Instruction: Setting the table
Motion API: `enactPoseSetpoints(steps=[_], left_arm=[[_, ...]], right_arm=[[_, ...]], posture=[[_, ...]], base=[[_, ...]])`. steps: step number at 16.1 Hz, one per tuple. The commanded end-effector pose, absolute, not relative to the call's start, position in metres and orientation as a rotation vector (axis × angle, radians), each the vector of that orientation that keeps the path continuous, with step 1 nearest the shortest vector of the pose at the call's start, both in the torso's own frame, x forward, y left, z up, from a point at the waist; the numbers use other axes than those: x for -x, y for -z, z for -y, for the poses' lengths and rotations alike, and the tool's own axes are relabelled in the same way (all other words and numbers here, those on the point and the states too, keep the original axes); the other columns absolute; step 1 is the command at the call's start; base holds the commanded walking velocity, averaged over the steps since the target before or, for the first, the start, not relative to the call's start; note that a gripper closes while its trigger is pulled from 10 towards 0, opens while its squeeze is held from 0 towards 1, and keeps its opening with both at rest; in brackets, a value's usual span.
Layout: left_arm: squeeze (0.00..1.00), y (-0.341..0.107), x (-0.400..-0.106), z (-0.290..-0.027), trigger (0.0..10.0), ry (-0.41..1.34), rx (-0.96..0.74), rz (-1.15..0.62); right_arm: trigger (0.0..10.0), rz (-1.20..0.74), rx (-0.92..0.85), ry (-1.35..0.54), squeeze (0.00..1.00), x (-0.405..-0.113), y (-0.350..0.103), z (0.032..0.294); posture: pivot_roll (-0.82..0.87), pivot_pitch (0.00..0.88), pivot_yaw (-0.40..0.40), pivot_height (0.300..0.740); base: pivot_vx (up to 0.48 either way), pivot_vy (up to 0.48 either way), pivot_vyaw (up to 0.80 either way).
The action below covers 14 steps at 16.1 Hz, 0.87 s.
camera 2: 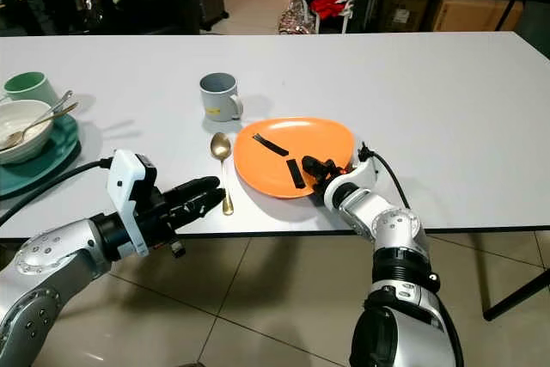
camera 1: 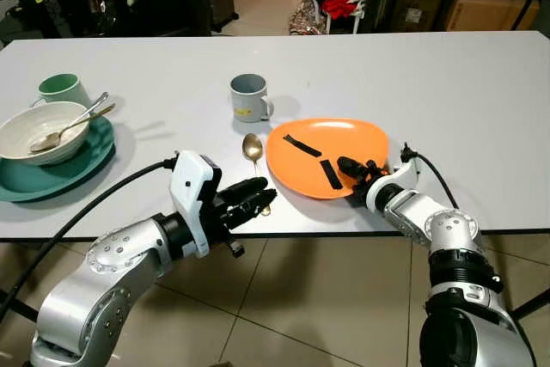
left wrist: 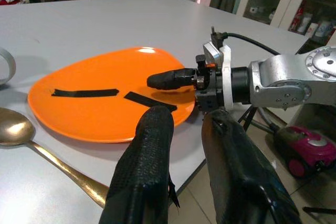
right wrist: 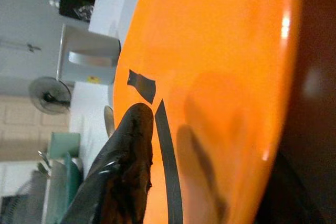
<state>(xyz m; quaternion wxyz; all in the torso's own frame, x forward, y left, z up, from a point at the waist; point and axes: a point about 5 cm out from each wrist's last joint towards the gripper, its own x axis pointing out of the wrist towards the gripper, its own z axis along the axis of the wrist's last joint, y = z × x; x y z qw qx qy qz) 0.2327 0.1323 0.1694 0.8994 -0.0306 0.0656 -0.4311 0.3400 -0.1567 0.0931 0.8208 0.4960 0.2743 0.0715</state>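
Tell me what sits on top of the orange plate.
On the orange plate lie two black tape strips; the right gripper holds its near rim, one finger on top. The plate beneath that finger is hidden.

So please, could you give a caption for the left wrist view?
Right end effector gripping the orange plate rim, gold spoon alongside.

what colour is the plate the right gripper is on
Orange, with two black strips on it: plate, clearest in the left eye view.

Silver jointed arms, white wrist blocks (black cables attached), black-fingered left hand (camera 1: 249, 199).
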Motion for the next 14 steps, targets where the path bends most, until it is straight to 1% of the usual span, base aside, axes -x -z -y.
enactPoseSetpoints(steps=[1, 4, 9, 13, 14], left_arm=[[0.00, -0.173, -0.234, -0.131, 10.0, 0.903, 0.052, -0.124], [0.00, -0.174, -0.234, -0.130, 10.0, 0.905, 0.051, -0.123], [0.00, -0.174, -0.234, -0.129, 10.0, 0.903, 0.051, -0.123], [0.00, -0.173, -0.234, -0.130, 10.0, 0.901, 0.049, -0.127], [0.00, -0.172, -0.234, -0.130, 10.0, 0.900, 0.049, -0.127]], right_arm=[[10.0, -0.621, -0.994, -0.155, 1.00, -0.337, -0.090, 0.156], [10.0, -0.639, -0.880, -0.221, 1.00, -0.334, -0.096, 0.155], [10.0, -0.691, -0.774, -0.273, 1.00, -0.319, -0.096, 0.155], [10.0, -0.710, -0.661, -0.336, 1.00, -0.298, -0.104, 0.161], [10.0, -0.716, -0.588, -0.352, 1.00, -0.290, -0.106, 0.166]], posture=[[-0.02, 0.036, 0.058, 0.740], [-0.03, 0.037, 0.061, 0.740], [-0.03, 0.040, 0.058, 0.740], [-0.04, 0.038, 0.056, 0.740], [-0.04, 0.036, 0.057, 0.740]], base=[[0.000, 0.000, 0.00], [0.000, 0.000, 0.00], [0.000, 0.000, 0.00], [0.000, 0.000, 0.00], [0.000, 0.000, 0.00]])
